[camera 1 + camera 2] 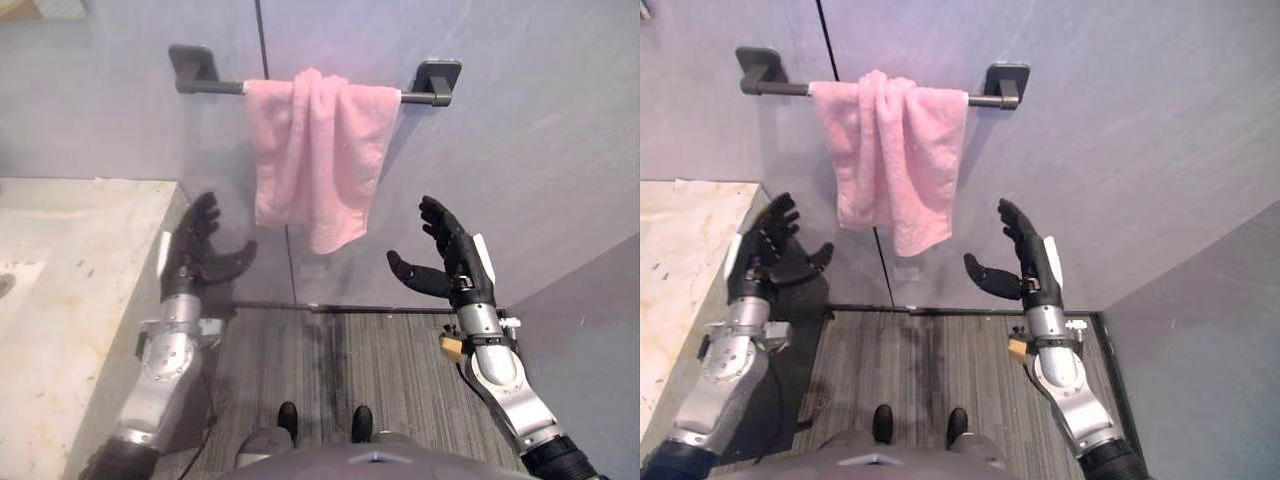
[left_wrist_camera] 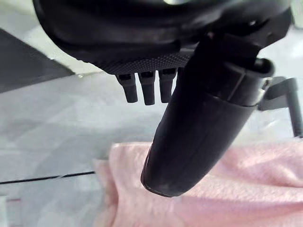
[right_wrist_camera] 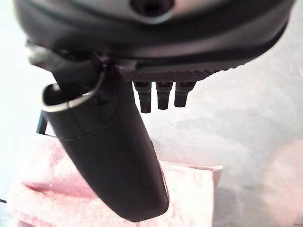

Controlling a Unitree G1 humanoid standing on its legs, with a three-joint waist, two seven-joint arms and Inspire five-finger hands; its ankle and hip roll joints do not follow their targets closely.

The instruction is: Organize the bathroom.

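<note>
here, nearest the robot, a strip of grey wood-grain floor (image 1: 370, 370) runs up to the foot of the wall. on the robot's left, a pale marbled counter (image 1: 70, 300) with brownish stains takes the near-left corner and ends just beside the left arm.

above the floor both hands are raised, palms turned toward each other, with nothing in either. the left hand (image 1: 195, 255) has its fingers straight and pointing up, thumb stuck out to the side toward the middle; it is open wide. the right hand (image 1: 448, 255) mirrors it, fingers extended upward, thumb jutting inward, also spread wide. both are clear of the cloth, one to each side of its lower edge.

farther back, a pink towel (image 1: 315, 160) hangs on the grey-blue wall (image 1: 540, 130), draped over a dark grey towel bar (image 1: 215, 86) whose two mounts sit at either end. the towel is bunched toward the middle of the bar, with a fold heaped on top and its lowest corner hanging off-centre. a thin dark vertical seam (image 1: 262, 40) in the wall passes behind the bar and towel.
</note>
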